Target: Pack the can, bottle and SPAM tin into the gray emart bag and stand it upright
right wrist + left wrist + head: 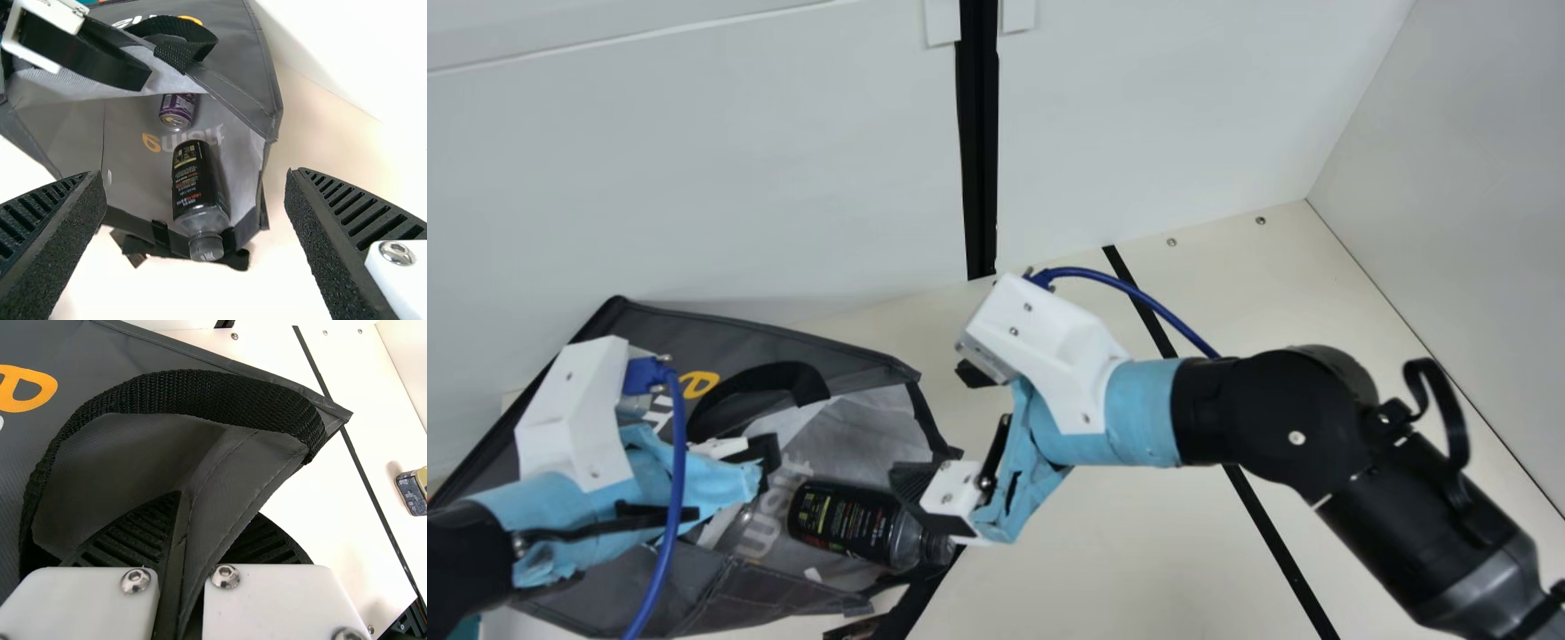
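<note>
In the main view my left gripper (763, 462) is at the mouth of the gray bag (756, 329), which lies on its side. In the left wrist view that gripper (187, 520) is shut on the bag's edge, beside the black handle. My right gripper (951, 444) stands open over the mouth, near the bottle (845, 524). Between the open fingers of the right gripper (195, 177), the right wrist view looks into the bag: the bottle (193, 180) lies with its cap at the mouth, the purple can (178, 110) deeper in. The tin (412, 491) rests on the table in the left wrist view.
White panels (694, 178) stand behind the cream table (1138, 551), and another wall (1476, 178) stands at the right. A black strip (1263, 507) crosses the table under my right arm. A small dark object (854, 629) lies by the bag's near edge.
</note>
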Robot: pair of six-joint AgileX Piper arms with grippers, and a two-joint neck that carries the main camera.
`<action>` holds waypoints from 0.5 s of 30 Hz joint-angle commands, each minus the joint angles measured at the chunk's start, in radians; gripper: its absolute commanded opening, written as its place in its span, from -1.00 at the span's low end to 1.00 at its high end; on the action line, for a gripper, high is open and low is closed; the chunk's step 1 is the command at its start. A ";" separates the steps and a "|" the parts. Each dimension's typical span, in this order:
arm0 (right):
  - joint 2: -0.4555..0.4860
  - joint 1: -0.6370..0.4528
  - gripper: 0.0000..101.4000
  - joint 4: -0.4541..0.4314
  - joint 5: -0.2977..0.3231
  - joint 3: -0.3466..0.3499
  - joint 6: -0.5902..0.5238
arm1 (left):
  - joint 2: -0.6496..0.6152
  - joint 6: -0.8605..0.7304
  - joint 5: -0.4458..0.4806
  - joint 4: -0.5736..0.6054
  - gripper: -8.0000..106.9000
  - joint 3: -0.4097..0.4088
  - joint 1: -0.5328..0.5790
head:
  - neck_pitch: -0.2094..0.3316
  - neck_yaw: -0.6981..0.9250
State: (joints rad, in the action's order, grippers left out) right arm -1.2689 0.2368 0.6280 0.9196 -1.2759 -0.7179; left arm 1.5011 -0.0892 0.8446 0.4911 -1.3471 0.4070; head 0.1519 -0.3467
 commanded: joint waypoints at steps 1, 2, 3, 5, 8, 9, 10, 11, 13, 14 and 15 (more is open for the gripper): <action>0.011 -0.023 0.87 0.005 0.015 0.002 -0.013 | 0.000 0.000 0.000 0.000 -1.00 0.000 0.000 | 0.023 -0.002; 0.018 -0.034 0.87 0.006 0.023 0.003 -0.019 | 0.000 0.000 0.000 0.000 -1.00 0.000 0.000 | 0.023 -0.002; 0.024 -0.046 0.87 0.007 0.031 0.005 -0.025 | 0.000 0.000 0.000 0.000 -1.00 0.000 0.000 | 0.023 -0.002; 0.036 -0.069 0.87 0.008 0.044 0.007 -0.035 | 0.000 0.000 0.000 0.000 -1.00 0.000 0.000 | 0.023 -0.002; 0.055 -0.103 0.87 0.007 0.063 0.009 -0.044 | 0.000 0.000 0.000 0.000 -1.00 0.000 0.000 | 0.023 -0.002; 0.060 -0.115 0.87 0.006 0.068 0.010 -0.046 | 0.000 0.000 0.000 0.000 -1.00 0.000 0.000 | 0.023 -0.002; 0.066 -0.125 0.87 0.004 0.073 0.011 -0.047 | 0.000 0.000 0.000 0.000 -1.00 0.000 0.000 | 0.023 -0.002; 0.072 -0.135 0.87 0.002 0.077 0.012 -0.047 | 0.000 0.000 0.000 0.000 -1.00 0.000 0.000 | 0.023 -0.002; 0.084 -0.153 0.87 -0.007 0.082 0.015 -0.044 | 0.000 0.000 0.000 0.000 -1.00 0.000 0.000 | 0.023 -0.002; 0.090 -0.161 0.87 -0.012 0.084 0.016 -0.041 | 0.000 0.000 0.000 0.000 -1.00 0.000 0.000 | 0.023 -0.002; 0.096 -0.168 0.87 -0.018 0.085 0.018 -0.037 | 0.000 0.000 0.000 0.000 -1.00 0.000 0.000 | 0.023 -0.002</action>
State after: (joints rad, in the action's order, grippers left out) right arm -1.1761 0.0756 0.6150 1.0058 -1.2577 -0.7614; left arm 1.5011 -0.0892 0.8446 0.4911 -1.3471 0.4070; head 0.1519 -0.3467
